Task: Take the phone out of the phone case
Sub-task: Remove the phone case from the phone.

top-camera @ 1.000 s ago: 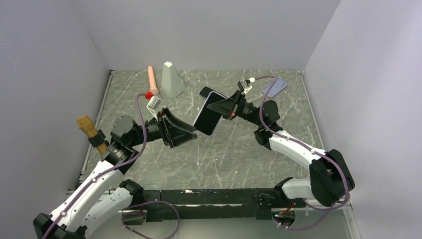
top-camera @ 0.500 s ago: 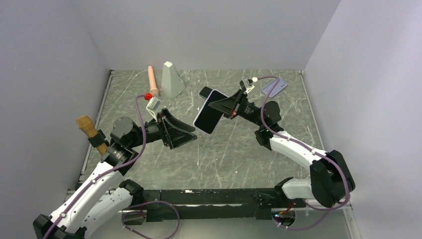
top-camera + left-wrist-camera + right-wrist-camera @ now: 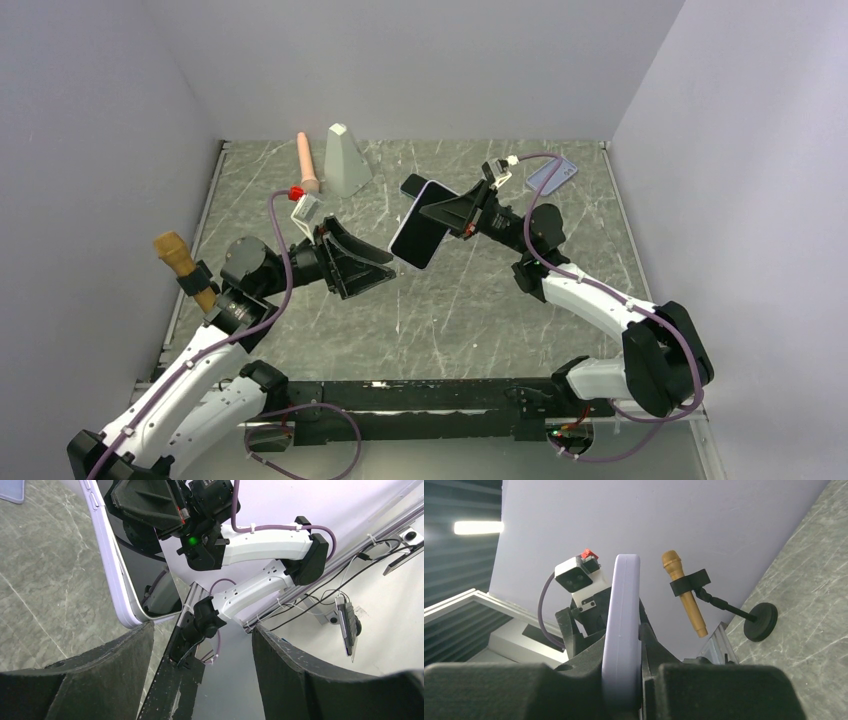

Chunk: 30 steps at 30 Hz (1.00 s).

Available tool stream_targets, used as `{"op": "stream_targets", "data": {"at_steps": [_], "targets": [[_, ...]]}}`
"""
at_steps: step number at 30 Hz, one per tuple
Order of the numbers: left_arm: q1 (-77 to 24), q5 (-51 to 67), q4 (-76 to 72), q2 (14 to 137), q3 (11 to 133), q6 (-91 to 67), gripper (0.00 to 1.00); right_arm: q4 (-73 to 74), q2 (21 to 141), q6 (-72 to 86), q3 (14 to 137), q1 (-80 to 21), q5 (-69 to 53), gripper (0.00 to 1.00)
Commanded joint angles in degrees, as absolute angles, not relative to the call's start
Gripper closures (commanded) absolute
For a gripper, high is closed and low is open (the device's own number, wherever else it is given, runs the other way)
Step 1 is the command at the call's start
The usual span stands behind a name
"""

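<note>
A grey-green marbled stone desk (image 3: 470,310) sits between plain pale walls. At its far edge lie a pinkish smooth cylinder (image 3: 306,161) and a grey tapered block (image 3: 345,160); a tan foam-headed microphone (image 3: 180,258) stands at the left. The slim lavender phone with a glossy dark screen (image 3: 420,238) is held in the air above the desk's middle, tilted, its edge clamped in the right gripper (image 3: 440,215). The left gripper (image 3: 375,268), its matte black fingers spread apart, sits near the phone's lower corner. The flat lilac phone case (image 3: 553,175) lies in the far right corner, well apart.
</note>
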<state>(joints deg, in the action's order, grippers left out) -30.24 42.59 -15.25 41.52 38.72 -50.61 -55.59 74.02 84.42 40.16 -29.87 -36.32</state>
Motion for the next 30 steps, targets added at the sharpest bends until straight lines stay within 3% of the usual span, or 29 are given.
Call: {"op": "stream_targets", "data": {"at_steps": [1, 19, 30], "targets": [[-30.4, 41.6, -17.4, 41.7, 39.0, -51.5, 0.25, -62.1, 72.2, 85.6, 40.4, -29.8, -35.6, 1.0], [-30.0, 39.3, -13.3, 47.0, 41.3, -52.5, 0.28, -63.8, 71.8, 84.7, 42.5, -30.5, -42.4, 1.0], [-34.1, 44.8, -18.4, 55.3, 45.0, -54.1, 0.56, -52.1, 76.3, 74.0, 51.9, -36.6, -51.8, 1.0]]}}
